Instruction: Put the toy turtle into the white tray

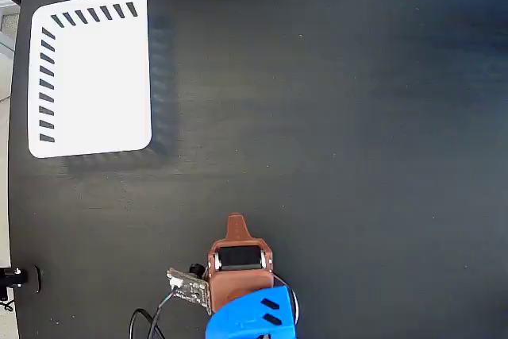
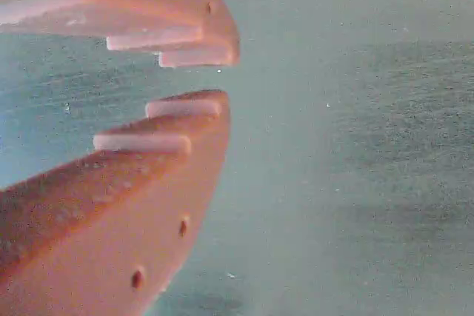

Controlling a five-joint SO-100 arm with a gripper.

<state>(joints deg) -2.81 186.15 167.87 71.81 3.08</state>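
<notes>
The white tray lies flat at the far left of the black table in the fixed view, with black slanted slots along its top and left edges and nothing in it. The toy turtle is out of view in both frames. My gripper sits low at the bottom middle, folded back over the blue arm base, far from the tray. In the wrist view the orange toothed fingers of the gripper are drawn together to a narrow slit with nothing between them, over bare table.
A small circuit board and black cables hang beside the arm base. A black clamp sits at the table's left edge. The table's left edge runs just beyond the tray.
</notes>
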